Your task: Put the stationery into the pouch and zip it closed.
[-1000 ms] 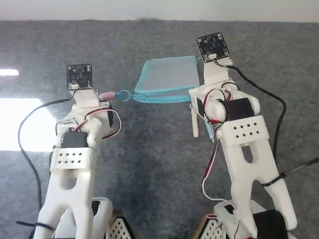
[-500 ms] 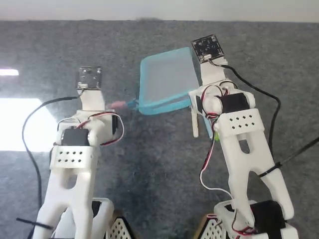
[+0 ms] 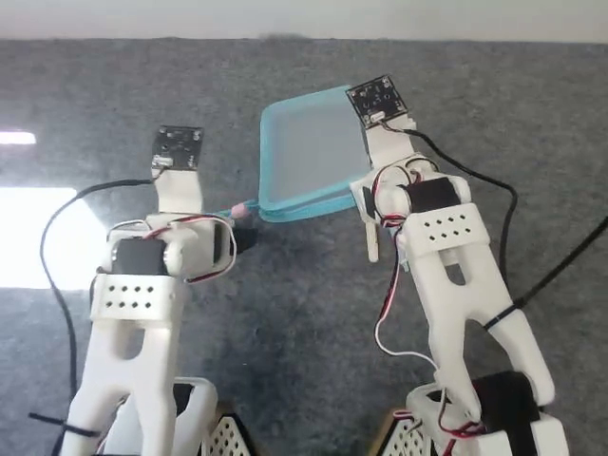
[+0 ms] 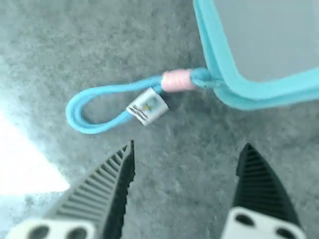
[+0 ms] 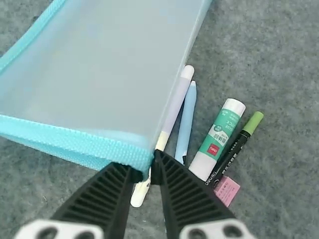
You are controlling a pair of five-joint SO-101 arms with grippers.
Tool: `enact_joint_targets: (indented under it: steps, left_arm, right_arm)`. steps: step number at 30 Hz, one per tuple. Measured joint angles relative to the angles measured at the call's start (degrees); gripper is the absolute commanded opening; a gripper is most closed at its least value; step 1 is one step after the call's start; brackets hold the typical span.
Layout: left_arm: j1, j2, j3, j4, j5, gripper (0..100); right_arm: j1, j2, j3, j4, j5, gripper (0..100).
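I see right hand clenched on corner of pouch, at zipper edge, grey desk beneath. Loose items outside pouch, just beside its short end: lilac pen (one part tucked under pouch), blue pen, glue stick, green marker, pink eraser. My left hand released, jaws spread, hovering near pouch's other zipper corner, above blue pull loop with pink bead.

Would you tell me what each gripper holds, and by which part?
The right gripper pinches the pouch by a zipper-edge corner; the left gripper holds nothing.
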Motion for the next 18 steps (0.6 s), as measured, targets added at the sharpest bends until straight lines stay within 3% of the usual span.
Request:
enact_joint_targets:
  steps: [4, 14, 18]
  left_arm:
    - [-3.8, 0.0, 3.2, -6.6, -5.5, 37]
    - [-4.8, 0.0, 4.7, -7.2, -7.7, 37]
    - [-4.8, 0.0, 5.5, -7.2, -12.2, 37]
  right_arm:
    - [-1.1, 0.0, -5.5, 5.5, 0.0, 0.7]
    - [-2.8, -0.2, -16.6, 15.2, 0.1, 0.7]
    - [-3.0, -0.2, -20.3, 17.7, 0.4, 0.7]
